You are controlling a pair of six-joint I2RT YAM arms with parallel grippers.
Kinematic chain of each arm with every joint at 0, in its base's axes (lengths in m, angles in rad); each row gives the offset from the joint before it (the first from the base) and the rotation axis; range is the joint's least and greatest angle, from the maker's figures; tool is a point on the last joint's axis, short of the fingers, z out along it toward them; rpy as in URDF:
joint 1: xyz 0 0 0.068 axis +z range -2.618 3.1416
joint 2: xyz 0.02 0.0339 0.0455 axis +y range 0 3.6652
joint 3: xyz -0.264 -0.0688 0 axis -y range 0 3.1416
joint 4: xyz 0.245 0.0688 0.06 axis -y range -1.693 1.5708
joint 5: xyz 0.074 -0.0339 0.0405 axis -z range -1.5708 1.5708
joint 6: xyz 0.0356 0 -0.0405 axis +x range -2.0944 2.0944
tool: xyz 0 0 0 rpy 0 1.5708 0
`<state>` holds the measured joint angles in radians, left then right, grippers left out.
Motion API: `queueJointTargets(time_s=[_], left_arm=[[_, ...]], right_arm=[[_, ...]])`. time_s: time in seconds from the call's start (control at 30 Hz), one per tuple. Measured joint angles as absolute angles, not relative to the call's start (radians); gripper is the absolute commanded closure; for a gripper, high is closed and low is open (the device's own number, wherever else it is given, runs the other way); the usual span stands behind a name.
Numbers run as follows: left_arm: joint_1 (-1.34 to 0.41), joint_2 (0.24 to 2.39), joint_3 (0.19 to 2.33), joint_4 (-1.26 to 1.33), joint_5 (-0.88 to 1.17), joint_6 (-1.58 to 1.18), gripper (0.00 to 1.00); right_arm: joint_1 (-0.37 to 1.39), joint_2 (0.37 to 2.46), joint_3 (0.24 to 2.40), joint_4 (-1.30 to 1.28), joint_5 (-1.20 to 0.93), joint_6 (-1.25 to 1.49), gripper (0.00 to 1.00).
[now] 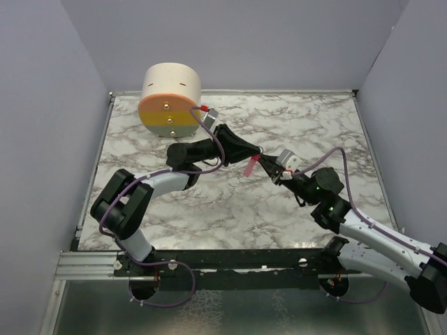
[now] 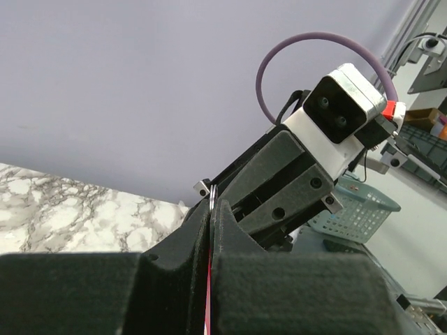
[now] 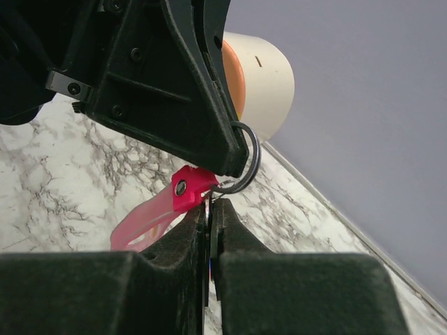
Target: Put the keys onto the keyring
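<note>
Pink key (image 1: 250, 167) at left pincer (image 1: 259, 155)

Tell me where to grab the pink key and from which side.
Probably its free tail: the pink key slants down and away from the keyring, a flat strip with open air around it. Come from below, on the table side, pads on its flat faces. Its head sits crowded between the left gripper and right gripper.

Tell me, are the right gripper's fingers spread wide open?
No, the right gripper is shut, its fingers pressed together just beneath the keyring and pink key.
</note>
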<state>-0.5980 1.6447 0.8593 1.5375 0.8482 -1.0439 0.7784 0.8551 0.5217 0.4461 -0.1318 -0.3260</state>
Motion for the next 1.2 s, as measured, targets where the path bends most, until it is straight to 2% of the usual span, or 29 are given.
queueJointTargets(time_s=[0.33,0.37,0.47,0.5,0.63,0.87,1.07,1.2], left_arm=[[-0.592,1.651,0.841,1.538,0.783,-1.042,1.00],[-0.590,1.651,0.839,1.538,0.777,-1.042,1.00],[-0.588,1.651,0.834,1.538,0.760,-1.042,1.00],[-0.589,1.651,0.834,1.538,0.750,-1.040,1.00],[-0.591,1.651,0.834,1.538,0.722,-1.036,1.00],[-0.585,1.647,0.835,1.538,0.709,-1.037,1.00],[-0.576,1.633,0.834,1.538,0.711,-1.035,1.00],[-0.575,1.627,0.833,1.538,0.733,-1.030,1.00]], right_arm=[[0.773,0.974,0.571,0.491,-0.144,-0.319,0.97],[0.772,0.980,0.575,0.491,-0.145,-0.319,0.92],[0.770,0.995,0.591,0.481,-0.147,-0.315,0.63],[0.771,0.999,0.597,0.469,-0.149,-0.307,0.57],[0.777,1.000,0.606,0.405,-0.143,-0.277,0.47],[0.779,0.818,0.505,0.366,-0.040,-0.212,0.43],[0.779,0.657,0.498,0.313,0.041,-0.153,0.50],[0.779,0.627,0.522,0.274,0.043,-0.129,0.51]])
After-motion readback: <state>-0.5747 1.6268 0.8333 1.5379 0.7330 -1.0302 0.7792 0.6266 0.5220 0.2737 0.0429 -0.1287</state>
